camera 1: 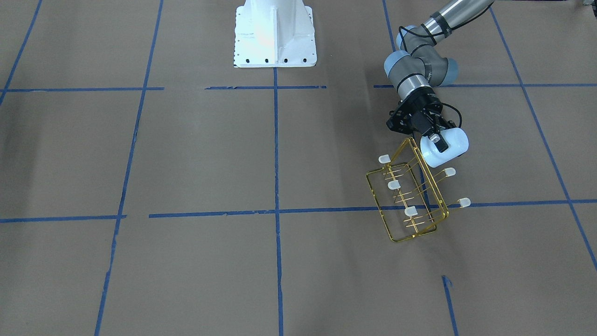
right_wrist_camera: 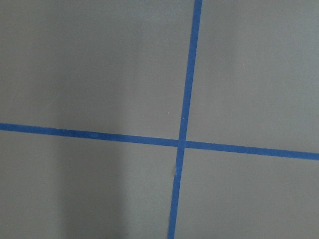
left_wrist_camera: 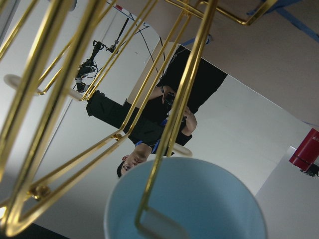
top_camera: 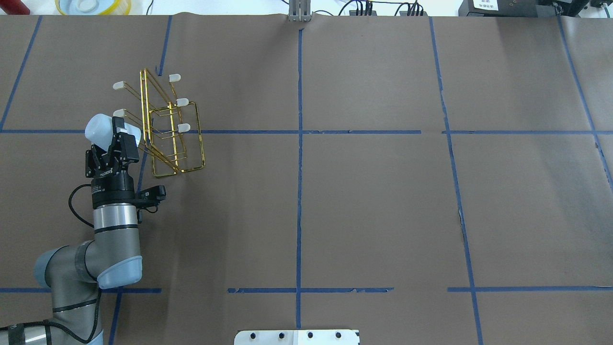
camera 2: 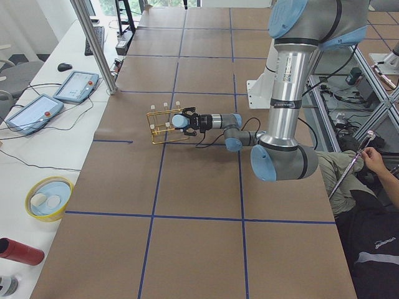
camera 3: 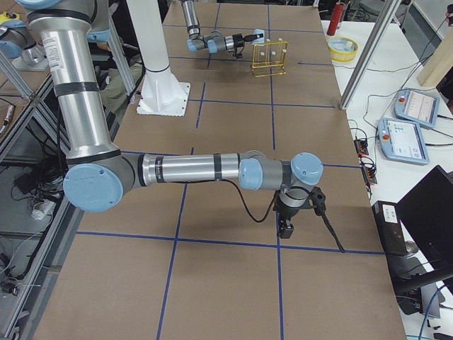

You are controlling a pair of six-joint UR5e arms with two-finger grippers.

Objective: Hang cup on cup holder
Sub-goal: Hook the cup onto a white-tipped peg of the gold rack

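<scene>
L claw [top_camera: 115, 130] grips cup [top_camera: 97, 128] sideways, mouth twd rack [top_camera: 199, 135].

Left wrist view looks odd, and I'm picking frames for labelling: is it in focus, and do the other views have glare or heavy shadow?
Left wrist view: the cup holder wires sit near the lens and look soft, the cup rim too, against a bright background. Front-facing view: glare washes out the white base. Overhead view: even light, faint shadows only.
</scene>
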